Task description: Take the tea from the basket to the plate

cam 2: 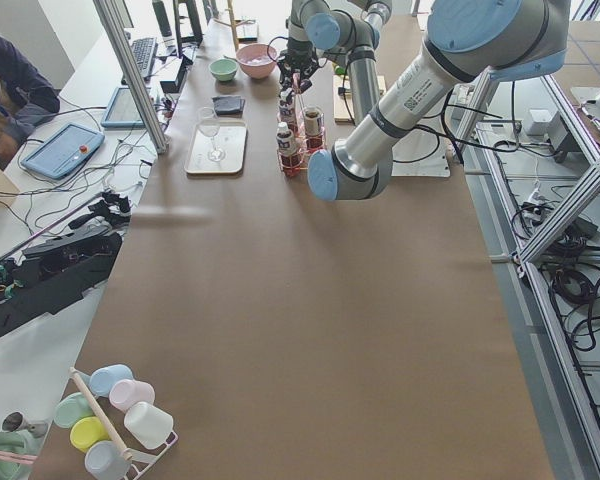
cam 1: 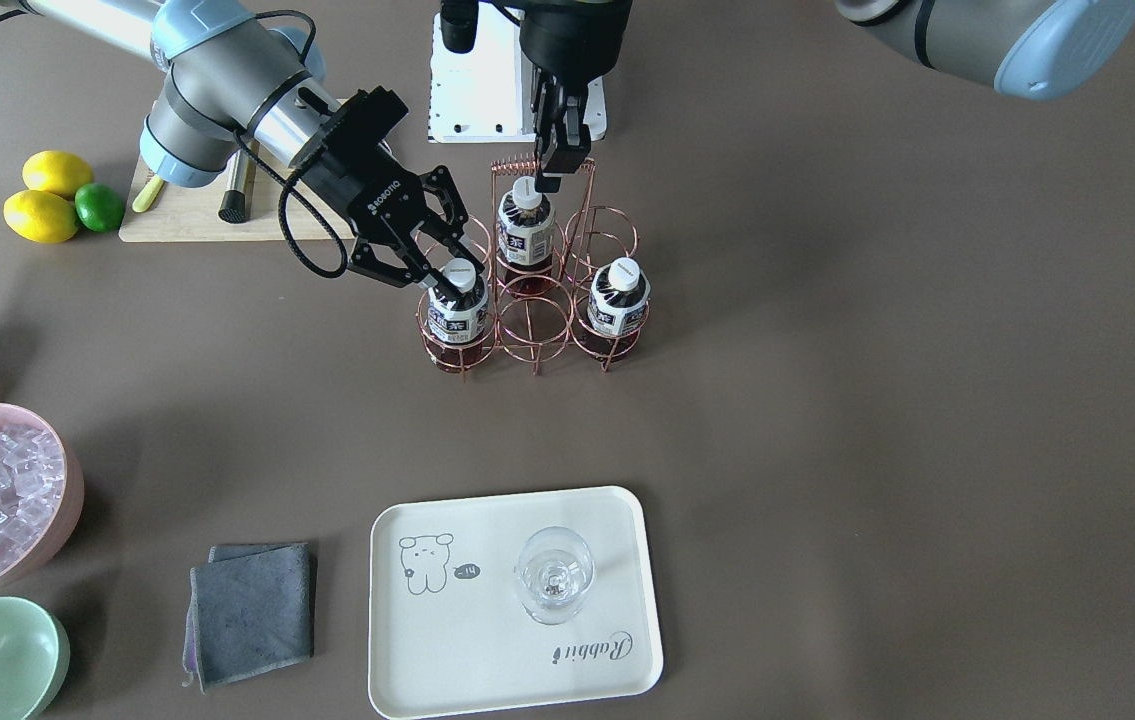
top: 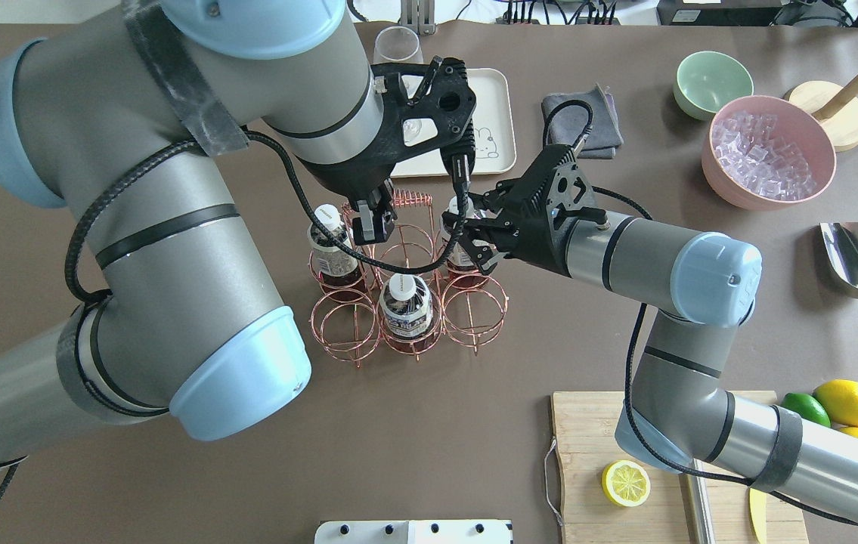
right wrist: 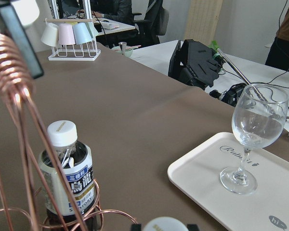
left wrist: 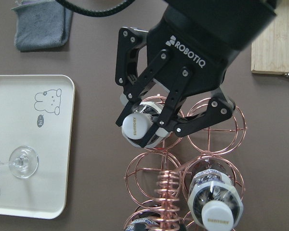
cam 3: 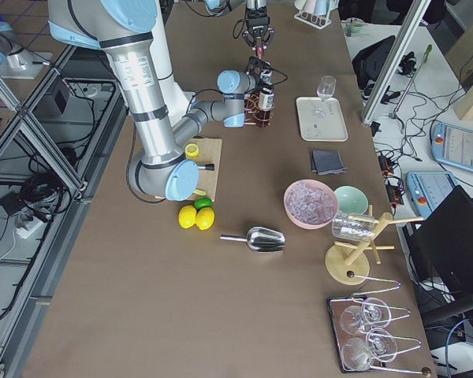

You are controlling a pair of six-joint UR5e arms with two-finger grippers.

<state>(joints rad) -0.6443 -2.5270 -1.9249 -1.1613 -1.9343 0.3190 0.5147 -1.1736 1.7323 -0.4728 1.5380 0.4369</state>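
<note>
Plate [cam 1: 487, 660] with wine glass [cam 1: 554, 575] nearest; right gripper [cam 1: 449, 274] clamps tea [cam 1: 457, 318] in basket [cam 1: 532, 338], left gripper [cam 1: 549, 180] pinched on its handle.

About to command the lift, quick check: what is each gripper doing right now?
Left gripper: shut on the coiled handle of the basket.
Right gripper: shut on the tea bottle just under its cap; the bottle sits in its cell.

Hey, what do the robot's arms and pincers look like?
Left arm and right arm: silver-grey tubes, light-blue joint caps, black bands, looping black cables. Left pincer and right pincer: black, linked fingers; white ROBOTIQ lettering on the right.
</note>
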